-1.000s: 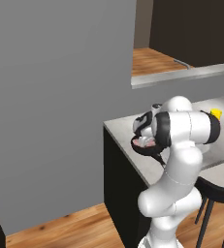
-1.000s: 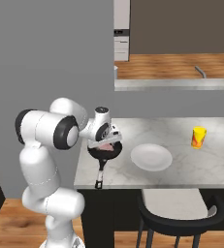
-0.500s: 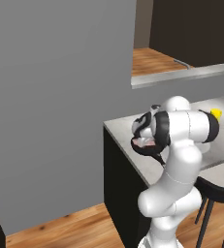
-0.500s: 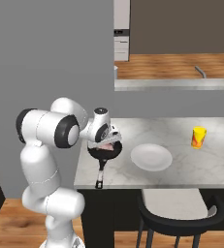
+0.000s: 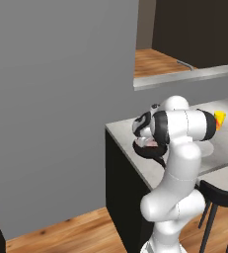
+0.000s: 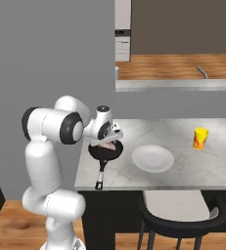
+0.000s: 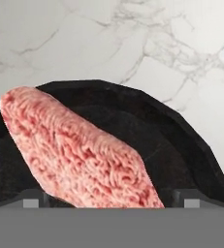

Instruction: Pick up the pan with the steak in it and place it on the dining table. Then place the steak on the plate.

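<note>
With the frying pan (image 6: 105,152) already on the worktop (image 6: 183,176) near its left end, just left of the plate (image 6: 152,158), lower the released, wide-open hand (image 6: 110,141) squarely astride the steak (image 7: 79,150) lying in the pan before closing.

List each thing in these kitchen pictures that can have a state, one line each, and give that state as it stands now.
pan: resting on the dining table, handle toward the near edge, steak inside.
steak: lying in the pan, not yet on the plate.
plate: empty, flat on the table beside the pan.
gripper: open, hovering right over the steak, fingertips either side of it.
yellow cup: upright on the table.
dining table: bearing pan, plate and cup.
</note>
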{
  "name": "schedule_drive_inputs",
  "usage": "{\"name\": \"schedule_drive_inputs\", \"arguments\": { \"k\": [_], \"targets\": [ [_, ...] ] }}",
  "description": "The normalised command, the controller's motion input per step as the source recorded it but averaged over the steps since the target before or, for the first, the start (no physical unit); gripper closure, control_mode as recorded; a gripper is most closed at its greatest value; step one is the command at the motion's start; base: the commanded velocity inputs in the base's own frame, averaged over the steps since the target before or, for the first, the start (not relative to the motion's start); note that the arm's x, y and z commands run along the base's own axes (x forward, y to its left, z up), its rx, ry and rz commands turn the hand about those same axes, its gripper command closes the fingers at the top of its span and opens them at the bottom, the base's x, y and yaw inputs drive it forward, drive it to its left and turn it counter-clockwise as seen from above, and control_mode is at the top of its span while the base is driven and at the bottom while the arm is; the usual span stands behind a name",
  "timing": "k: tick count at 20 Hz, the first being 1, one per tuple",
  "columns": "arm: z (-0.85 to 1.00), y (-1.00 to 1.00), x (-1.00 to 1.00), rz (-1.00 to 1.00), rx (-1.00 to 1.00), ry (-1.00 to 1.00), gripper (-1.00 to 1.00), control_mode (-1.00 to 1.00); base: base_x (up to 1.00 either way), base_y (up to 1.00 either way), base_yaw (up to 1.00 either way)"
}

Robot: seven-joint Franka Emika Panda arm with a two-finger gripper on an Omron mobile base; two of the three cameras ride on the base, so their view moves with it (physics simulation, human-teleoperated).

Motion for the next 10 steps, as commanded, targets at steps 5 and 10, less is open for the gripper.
{"name": "schedule_drive_inputs", "arguments": {
  "k": [5, 10],
  "targets": [
    [-0.29, -0.11, -0.44, 0.00, -0.01, 0.00, -1.00, -1.00, 0.00, 0.00, 0.00],
    [-0.01, 0.00, -0.02, 0.00, 0.00, 0.00, -1.00, -1.00, 0.00, 0.00, 0.00]
  ]
}}
